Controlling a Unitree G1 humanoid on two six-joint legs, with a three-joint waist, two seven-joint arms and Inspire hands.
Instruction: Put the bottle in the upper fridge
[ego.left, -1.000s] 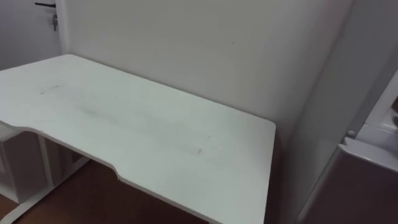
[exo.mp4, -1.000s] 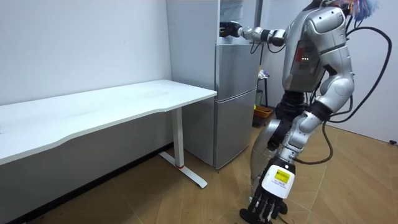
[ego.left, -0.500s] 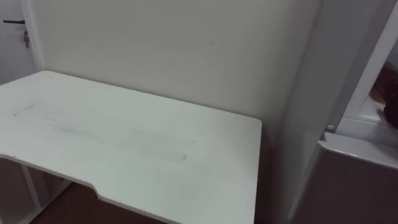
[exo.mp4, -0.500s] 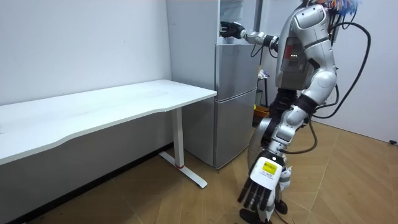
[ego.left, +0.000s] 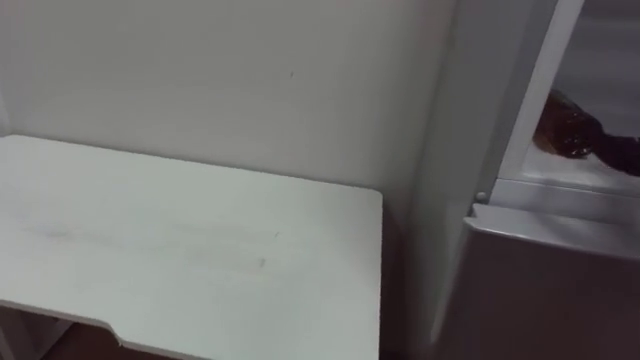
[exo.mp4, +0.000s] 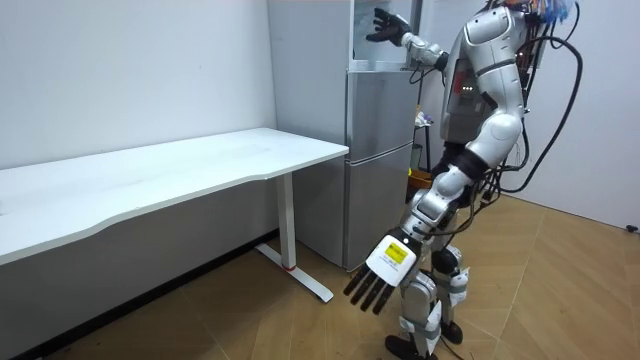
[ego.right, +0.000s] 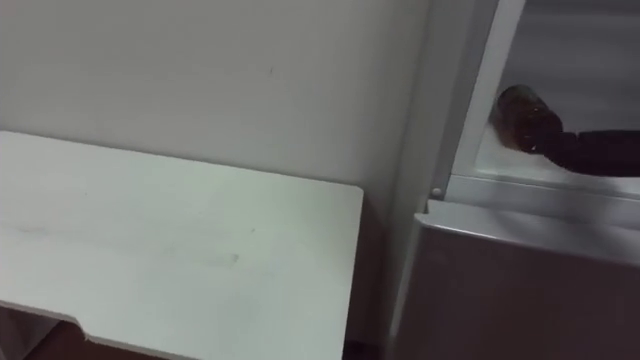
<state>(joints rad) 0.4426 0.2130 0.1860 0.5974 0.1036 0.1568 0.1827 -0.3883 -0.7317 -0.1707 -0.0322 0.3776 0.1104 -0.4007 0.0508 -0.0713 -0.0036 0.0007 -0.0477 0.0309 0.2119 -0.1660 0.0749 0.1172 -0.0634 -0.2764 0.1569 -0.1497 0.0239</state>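
Observation:
A brown bottle (ego.right: 522, 114) lies on its side on the white shelf of the open upper fridge (ego.right: 530, 190), at the right of the eye views. My right arm (ego.right: 600, 150) reaches in from the right, its dark end right beside the bottle. In the room view my right hand (exo.mp4: 385, 24) is raised in the upper fridge's opening with fingers spread, open and holding nothing. My left hand (exo.mp4: 372, 285) hangs low and forward of my legs, fingers straight. I stand upright at the silver fridge (exo.mp4: 375, 170).
A white desk (ego.left: 180, 250) stands against the wall directly left of the fridge, its right edge almost touching the fridge's side. The closed lower fridge door (ego.left: 540, 290) is below the shelf. Wooden floor lies open around my feet.
The eye view has swung right, bringing the bottle and shelf into sight. My right hand rose from shelf level and stayed open. My left hand swung forward and up.

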